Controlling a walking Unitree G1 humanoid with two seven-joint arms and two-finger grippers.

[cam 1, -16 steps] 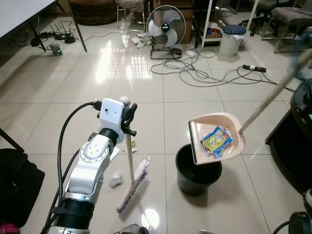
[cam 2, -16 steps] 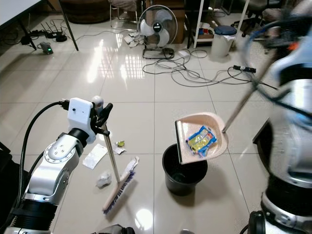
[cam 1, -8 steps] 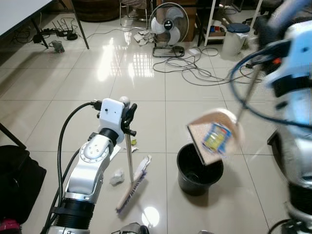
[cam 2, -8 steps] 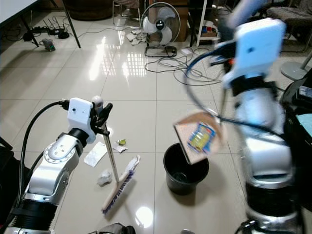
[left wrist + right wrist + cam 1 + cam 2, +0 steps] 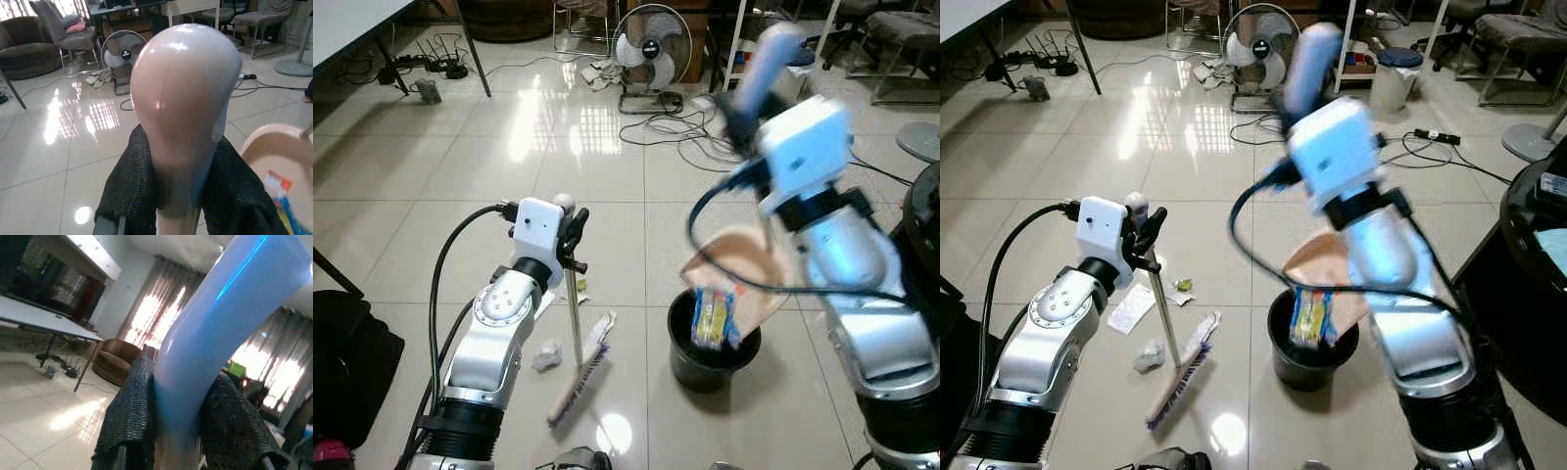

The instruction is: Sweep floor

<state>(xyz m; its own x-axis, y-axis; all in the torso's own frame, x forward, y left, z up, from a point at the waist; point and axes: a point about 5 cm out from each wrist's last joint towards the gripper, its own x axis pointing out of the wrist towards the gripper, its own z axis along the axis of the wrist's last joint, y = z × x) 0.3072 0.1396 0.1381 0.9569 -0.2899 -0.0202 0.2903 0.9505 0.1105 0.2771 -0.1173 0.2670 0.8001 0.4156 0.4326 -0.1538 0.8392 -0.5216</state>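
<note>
My left gripper [image 5: 573,231] is shut on the top of the broom handle [image 5: 575,318], whose pale knob [image 5: 185,93] sits between its black fingers. The broom head [image 5: 579,377] rests on the tiles beside crumpled paper [image 5: 546,357]. My right gripper [image 5: 742,108] is shut on the blue grip [image 5: 220,328] of the dustpan handle, raised high. The beige dustpan [image 5: 744,262] is tipped steeply over the black bin [image 5: 690,360]. Blue and yellow wrappers [image 5: 712,318] are sliding off its lip into the bin.
A flat paper scrap [image 5: 1131,311] and a small green wrapper [image 5: 1181,286] lie on the tiles left and right of the broom handle, respectively. A floor fan [image 5: 651,49] and loose cables [image 5: 705,137] are at the back. A black bag [image 5: 347,362] sits at the left.
My right arm swung in front of the camera and tipped the dustpan from level to steep. The wrappers slid down to the bin's mouth. The left arm and broom held still.
</note>
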